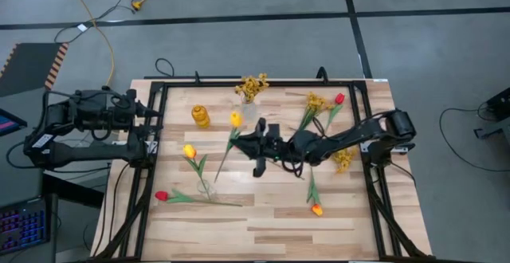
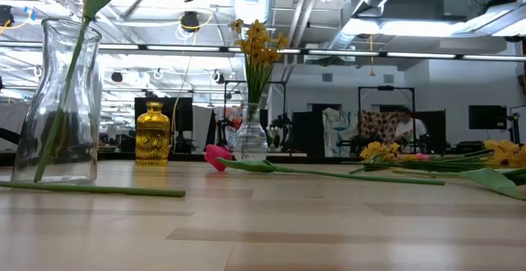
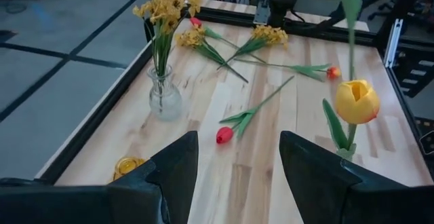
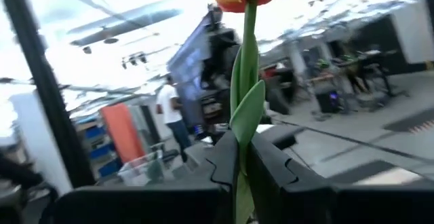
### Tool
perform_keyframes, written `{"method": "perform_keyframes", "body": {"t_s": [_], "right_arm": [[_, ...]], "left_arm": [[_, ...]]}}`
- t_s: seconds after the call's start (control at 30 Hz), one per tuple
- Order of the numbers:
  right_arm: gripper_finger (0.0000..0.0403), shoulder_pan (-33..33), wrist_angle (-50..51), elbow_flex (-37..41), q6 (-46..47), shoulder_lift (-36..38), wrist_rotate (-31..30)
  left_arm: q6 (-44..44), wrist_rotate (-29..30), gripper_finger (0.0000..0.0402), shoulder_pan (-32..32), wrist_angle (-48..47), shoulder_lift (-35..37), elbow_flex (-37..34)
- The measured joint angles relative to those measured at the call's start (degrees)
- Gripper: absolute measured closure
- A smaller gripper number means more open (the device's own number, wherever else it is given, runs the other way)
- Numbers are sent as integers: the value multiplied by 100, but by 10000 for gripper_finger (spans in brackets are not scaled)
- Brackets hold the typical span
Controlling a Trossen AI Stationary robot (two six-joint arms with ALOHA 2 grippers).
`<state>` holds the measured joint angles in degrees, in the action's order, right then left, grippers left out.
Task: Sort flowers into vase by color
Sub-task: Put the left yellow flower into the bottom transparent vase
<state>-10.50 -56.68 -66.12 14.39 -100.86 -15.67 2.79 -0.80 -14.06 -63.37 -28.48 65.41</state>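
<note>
1. Because the task sorts by colour, the high view reads as a part-finished sort.
   - The right gripper (image 1: 245, 142) reaches to mid-table. The yellow-orange artificial tulip with the long green stem (image 1: 236, 119) is held in its fingers, between the vessels.
   - The left gripper (image 1: 119, 111) waits off the table's left edge.
   - Vessels: three.
     - The small clear glass vase (image 1: 249, 110) holds the mustard-yellow blossom bunch (image 1: 252, 86).
     - The tall clear glass carafe (image 1: 205, 187) holds one yellow tulip (image 1: 189, 151).
     - The amber glass jar (image 1: 200, 116) appears empty.
   - Loose on the boards are two red tulips (image 1: 162, 195) (image 1: 339, 99), one orange tulip (image 1: 316, 209) and two mustard sprays (image 1: 316, 102) (image 1: 344, 159).
   - Tulips total five, of which three are yellow-orange.

2. Low view: the three vessels stand upright, well apart. Neither gripper shows. One red tulip and the loose sprays lie flat.

3. Left wrist view: the left gripper's fingers stand half open and hold nothing, and the arm is plainly idle.

4. Right wrist view:
   - The right gripper's fingers are closed on the stem of the held tulip, at its leaves, and the head stands clear above them.
   - I judge this grip keeps the head uncrushed and the stem's end free to enter a neck, and the carafe is the likely destination.
   - One person in a white top (image 4: 166, 105) stands in the room beyond.
</note>
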Motion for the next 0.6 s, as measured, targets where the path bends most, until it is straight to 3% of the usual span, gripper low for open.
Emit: {"method": "perform_keyframes", "body": {"t_s": [0.2, 0.6], "right_arm": [[350, 6, 1, -652, -626, -456, 684], [350, -22, 552, -982, -837, -645, 809]], "left_arm": [[-2, -2, 207, 0, 0, -1, 0], [-2, -4, 207, 0, -2, 1, -1]]}}
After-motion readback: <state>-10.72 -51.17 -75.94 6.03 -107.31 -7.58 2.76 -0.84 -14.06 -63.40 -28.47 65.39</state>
